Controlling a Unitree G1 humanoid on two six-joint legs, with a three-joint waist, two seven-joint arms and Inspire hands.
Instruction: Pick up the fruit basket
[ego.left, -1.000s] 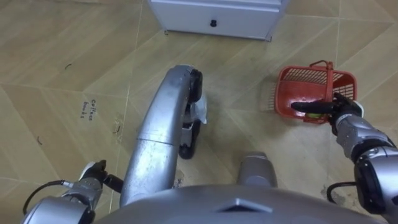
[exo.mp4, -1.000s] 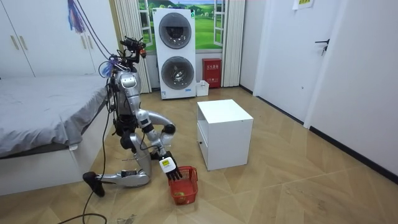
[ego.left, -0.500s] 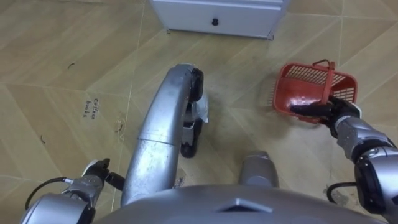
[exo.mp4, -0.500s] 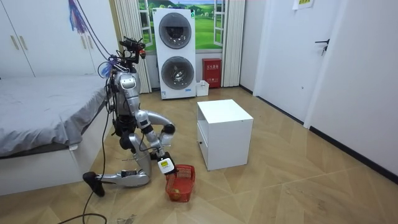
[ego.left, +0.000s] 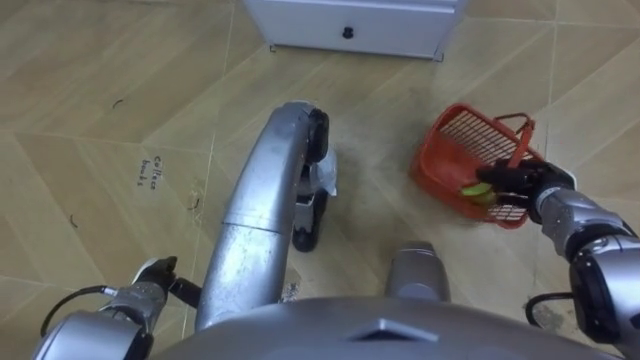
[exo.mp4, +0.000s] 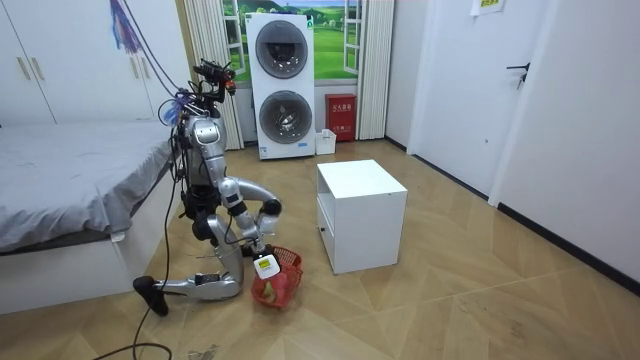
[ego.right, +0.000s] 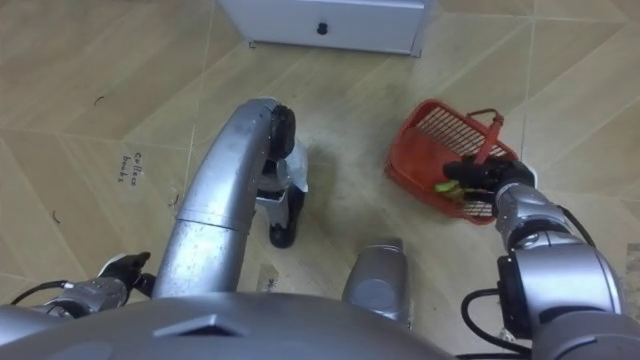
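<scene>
— How do we see the fruit basket (ego.left: 455, 150)?
— We see it red, of plastic mesh, tilted, with a thin handle and a yellow-green fruit (ego.left: 477, 189) inside. The right hand (ego.left: 528, 182) grips its handle; the basket extends leftwards from the fingers.

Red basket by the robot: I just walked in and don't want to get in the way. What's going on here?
The robot kneels on the floor between the bed and the white cabinet. Its right hand is curled round the red basket at its handle, and the basket sits tilted, with yellow-green fruit inside. Whether it has left the floor is unclear. The left hand is low at its side, idle.
</scene>
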